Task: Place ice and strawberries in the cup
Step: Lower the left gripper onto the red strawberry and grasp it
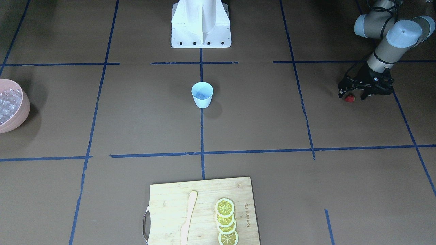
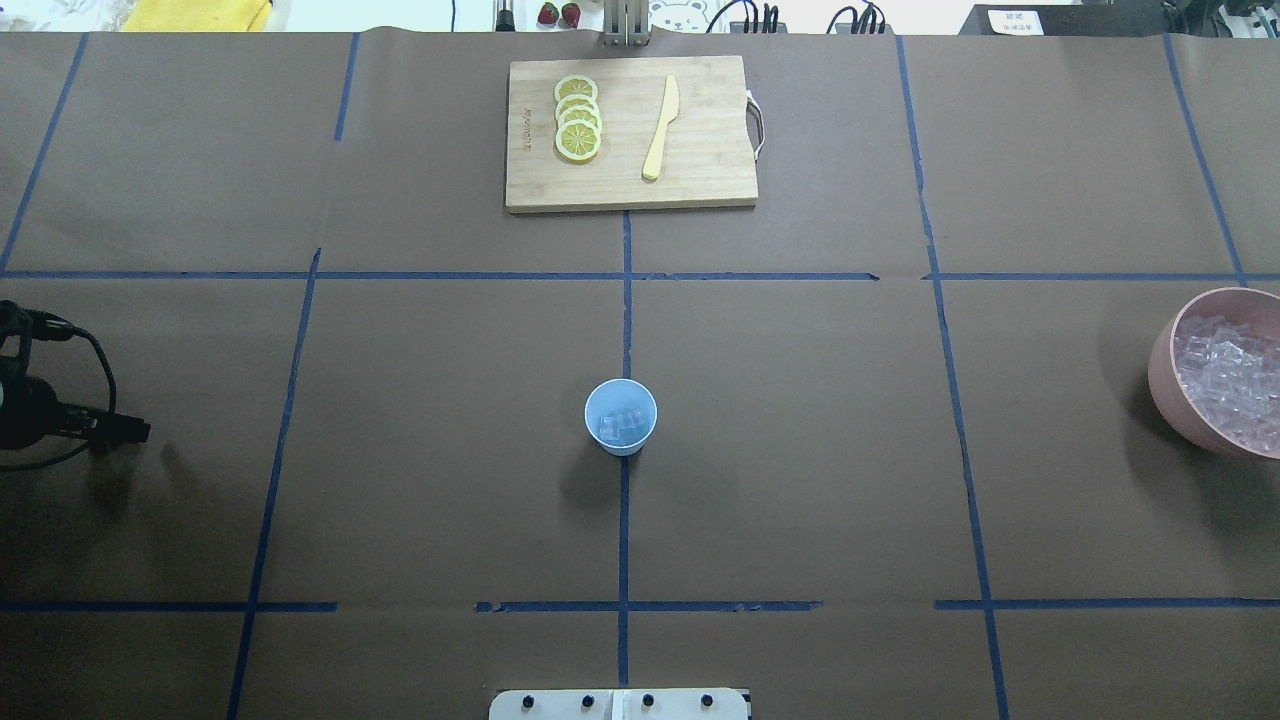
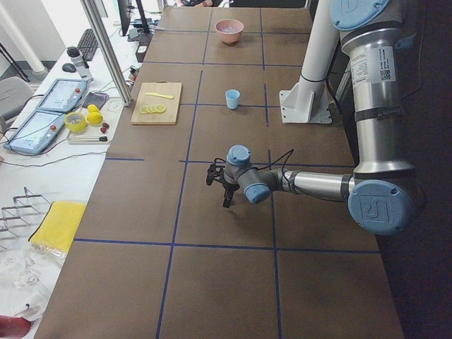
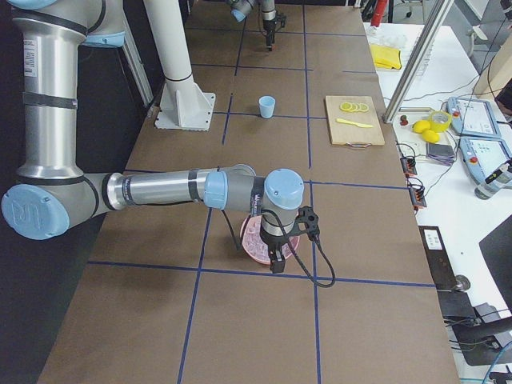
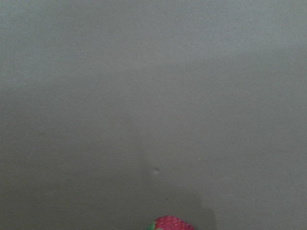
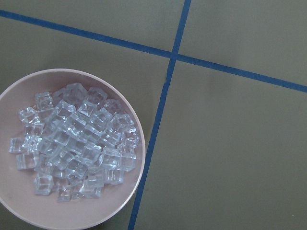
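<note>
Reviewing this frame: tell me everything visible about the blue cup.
The cup is a small light blue tumbler, plastic by its look, plain, tapered toward its base, with no handle. It stands upright near the middle of the table, right on a blue tape line. A few clear ice cubes lie in its bottom; nothing else shows inside. Only the table and the ice cubes touch it.

I see a light blue cup [image 1: 202, 99], a red strawberry [image 1: 350, 98], clear ice [image 6: 76, 139], a pink bowl [image 6: 19, 203], and blue tape lines [image 1: 202, 136] on the brown table [image 1: 255, 112].
</note>
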`<state>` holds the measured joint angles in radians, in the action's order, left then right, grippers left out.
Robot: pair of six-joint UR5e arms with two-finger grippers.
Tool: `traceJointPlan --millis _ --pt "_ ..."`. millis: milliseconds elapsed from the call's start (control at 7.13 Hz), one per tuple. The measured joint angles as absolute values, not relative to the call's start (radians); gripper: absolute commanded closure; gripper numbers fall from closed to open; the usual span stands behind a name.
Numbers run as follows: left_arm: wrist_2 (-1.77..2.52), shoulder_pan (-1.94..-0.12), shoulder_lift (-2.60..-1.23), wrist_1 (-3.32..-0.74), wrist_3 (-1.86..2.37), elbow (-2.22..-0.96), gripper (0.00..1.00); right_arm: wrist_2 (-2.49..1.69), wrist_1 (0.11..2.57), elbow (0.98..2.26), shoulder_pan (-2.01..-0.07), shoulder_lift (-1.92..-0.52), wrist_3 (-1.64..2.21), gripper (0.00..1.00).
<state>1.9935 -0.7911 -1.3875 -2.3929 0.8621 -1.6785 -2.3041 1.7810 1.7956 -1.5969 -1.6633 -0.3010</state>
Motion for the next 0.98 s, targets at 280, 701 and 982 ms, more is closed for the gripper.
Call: traceJointPlan --millis 280,701,982 --pt "1.993 -0.79 -1.39 -2.393 0.864 -1.677 0.85 -2.304 1.781 1.797 -1.597 -1.664 -0.301 0.01" --pt "1.992 -0.791 -1.388 -2.39 0.854 -1.685 0.97 -2.304 1.781 1.798 -1.597 -1.664 -0.299 0.01" --pt "1.997 -0.796 -1.389 -2.38 0.85 -1.721 0.97 -2.305 1.781 1.797 -1.597 -1.664 -0.298 0.01"
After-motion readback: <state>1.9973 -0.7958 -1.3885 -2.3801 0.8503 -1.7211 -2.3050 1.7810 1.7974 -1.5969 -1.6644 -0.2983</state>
